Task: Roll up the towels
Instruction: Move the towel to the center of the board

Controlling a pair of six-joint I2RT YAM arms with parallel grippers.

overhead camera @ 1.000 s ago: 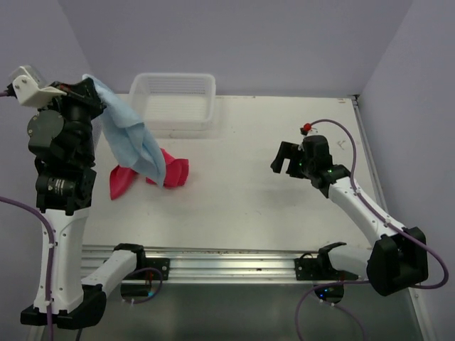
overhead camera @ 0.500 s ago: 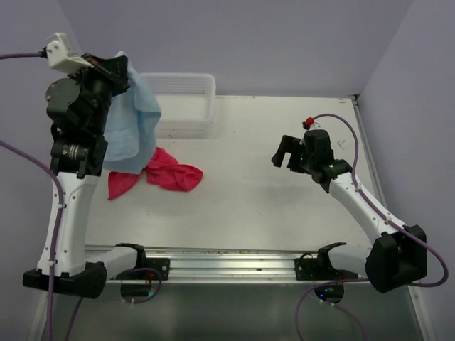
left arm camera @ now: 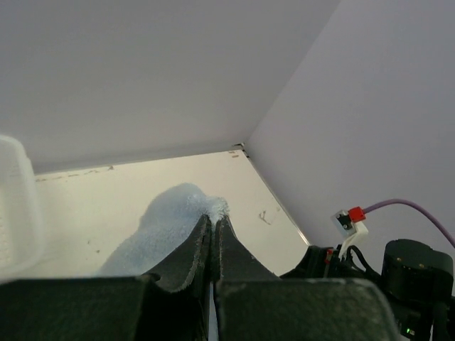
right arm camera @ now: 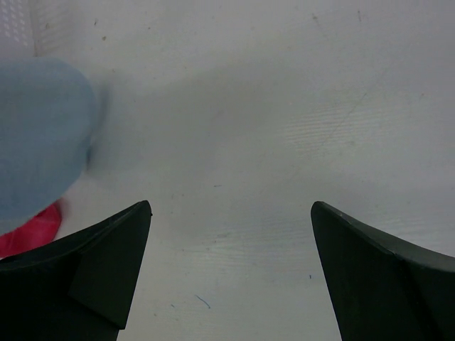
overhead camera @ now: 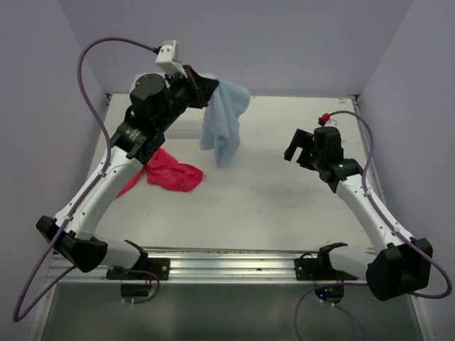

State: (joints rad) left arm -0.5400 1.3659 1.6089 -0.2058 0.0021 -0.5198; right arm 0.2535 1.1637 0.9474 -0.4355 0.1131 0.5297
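My left gripper point(overhead camera: 210, 85) is raised over the table's back middle, shut on one edge of the light blue towel point(overhead camera: 224, 121), which hangs down from it in loose folds. In the left wrist view a tuft of that blue towel point(left arm camera: 178, 213) pokes out past the pinched left gripper point(left arm camera: 215, 219). The pinkish-red towel point(overhead camera: 167, 174) lies crumpled on the table at the left, partly under my left arm. My right gripper point(overhead camera: 300, 149) hovers open at the right, apart from both towels. From the right wrist, its wide gripper point(right arm camera: 231, 206) frames bare table, with the blue towel point(right arm camera: 39, 135) and red towel point(right arm camera: 28, 234) at the left edge.
A clear plastic basket point(left arm camera: 14, 206) stands at the back left, hidden behind my left arm in the top view. A metal rail point(overhead camera: 227, 259) runs along the near edge of the table point(overhead camera: 270, 199). Walls close in the back and the right side.
My left arm has swung from the far left toward the table's middle, carrying the blue towel clear of the red one. The right gripper drifted slightly right and stays open.
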